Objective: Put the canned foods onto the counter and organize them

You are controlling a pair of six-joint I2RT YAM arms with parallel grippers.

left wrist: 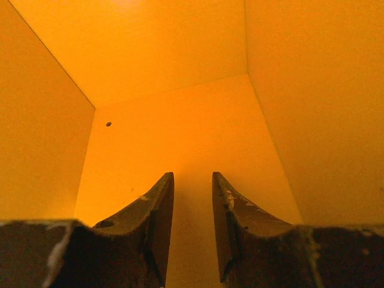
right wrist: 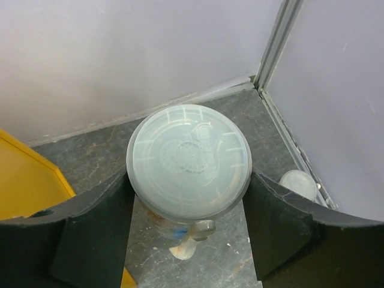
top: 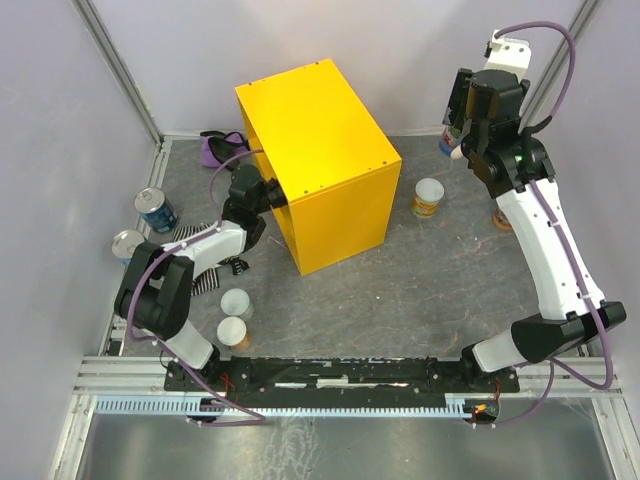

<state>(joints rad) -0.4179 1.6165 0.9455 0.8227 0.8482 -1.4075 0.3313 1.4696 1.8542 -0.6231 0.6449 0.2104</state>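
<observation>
The yellow counter [top: 330, 150] stands in the middle, hollow side facing left. My left gripper [top: 272, 192] reaches into that hollow; in the left wrist view it [left wrist: 192, 175] is open and empty, with only the yellow inner walls [left wrist: 180, 120] ahead. My right gripper [top: 458, 135] at the far right is shut on a tall tube [top: 450, 142]; its pale lid [right wrist: 189, 159] fills the space between my fingers [right wrist: 96, 228]. I cannot tell whether the tube is off the floor. Two blue tins [top: 156, 209] [top: 128, 245] stand at the left. Two white-lidded tubs [top: 237, 303] [top: 232, 332] stand at the near left.
An orange tub [top: 429, 197] stands right of the counter. Another can [top: 502, 220] is partly hidden behind my right arm, and a pale lid [right wrist: 298, 183] shows near the corner rail. A striped cloth [top: 205, 272] lies under my left arm. A purple cloth [top: 222, 148] lies left of the counter, near the back wall.
</observation>
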